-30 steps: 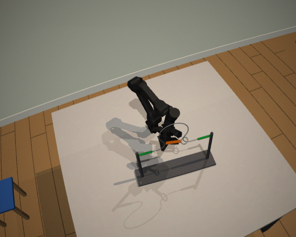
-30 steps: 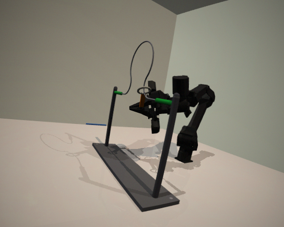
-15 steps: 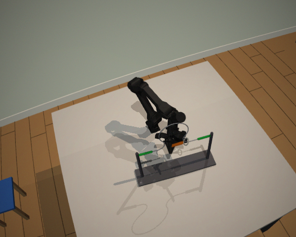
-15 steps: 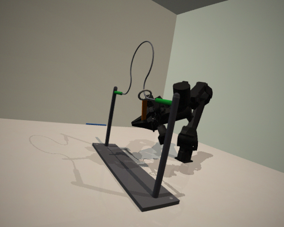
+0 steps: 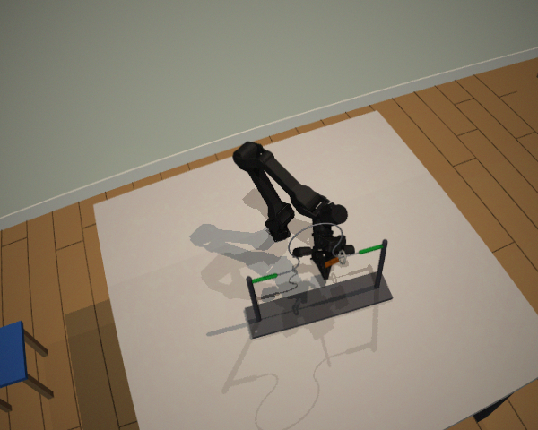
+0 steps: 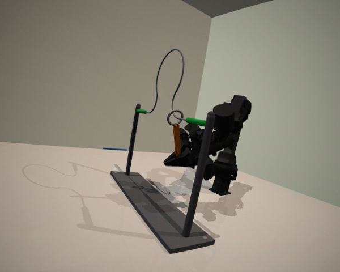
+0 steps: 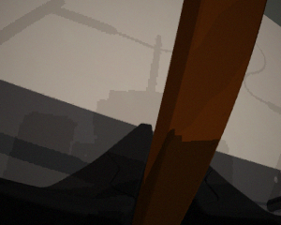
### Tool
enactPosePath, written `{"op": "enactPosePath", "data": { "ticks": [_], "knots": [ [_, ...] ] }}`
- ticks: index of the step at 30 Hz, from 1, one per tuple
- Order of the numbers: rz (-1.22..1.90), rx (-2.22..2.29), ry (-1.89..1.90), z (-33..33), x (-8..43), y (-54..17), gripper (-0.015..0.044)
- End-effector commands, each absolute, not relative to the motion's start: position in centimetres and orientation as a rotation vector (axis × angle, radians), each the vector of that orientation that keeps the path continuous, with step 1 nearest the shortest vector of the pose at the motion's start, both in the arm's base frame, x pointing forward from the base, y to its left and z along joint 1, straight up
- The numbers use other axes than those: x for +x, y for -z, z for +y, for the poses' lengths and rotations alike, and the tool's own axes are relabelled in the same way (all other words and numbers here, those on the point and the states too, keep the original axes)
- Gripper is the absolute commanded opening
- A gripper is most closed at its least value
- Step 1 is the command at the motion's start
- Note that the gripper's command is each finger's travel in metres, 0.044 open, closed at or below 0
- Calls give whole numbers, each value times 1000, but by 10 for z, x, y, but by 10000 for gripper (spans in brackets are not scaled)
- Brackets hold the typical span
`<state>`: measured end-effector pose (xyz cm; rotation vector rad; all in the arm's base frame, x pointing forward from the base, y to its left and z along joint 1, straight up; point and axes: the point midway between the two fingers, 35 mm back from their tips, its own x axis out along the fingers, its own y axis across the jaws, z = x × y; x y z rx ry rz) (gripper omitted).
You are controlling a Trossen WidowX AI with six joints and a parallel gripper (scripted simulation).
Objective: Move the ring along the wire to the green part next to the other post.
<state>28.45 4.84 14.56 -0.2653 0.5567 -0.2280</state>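
The ring (image 5: 342, 262) (image 6: 168, 118) is around the thin grey wire (image 5: 316, 224) (image 6: 175, 49), at the low bend beside the green part (image 5: 371, 248) (image 6: 195, 120) at the right post (image 5: 380, 268) (image 6: 198, 181), the near post in the exterior view. Whether ring and grey wire touch is not clear. The orange handle (image 5: 332, 262) (image 6: 176, 140) (image 7: 201, 94) points down from the ring. My gripper (image 5: 325, 272) (image 6: 171, 160) (image 7: 152, 135) is shut on its lower end, below the wire. The other green part (image 5: 264, 278) (image 6: 141, 111) is at the left post (image 5: 253, 300) (image 6: 132, 143).
The wire rises in a tall loop between the posts, in front of my arm (image 5: 301, 189) (image 6: 237, 128) in the top view. Both posts stand on a dark base plate (image 5: 352, 296) (image 6: 175, 242). A blue seat (image 5: 3, 356) is off the table at the left.
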Motion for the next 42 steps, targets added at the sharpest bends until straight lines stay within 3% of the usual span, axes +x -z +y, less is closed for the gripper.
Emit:
{"op": "enactPosePath", "data": {
  "ticks": [1, 42],
  "knots": [
    [551, -171, 200, 63, 287, -143, -150],
    [528, 43, 135, 130, 294, -140, -150]
  ]
}}
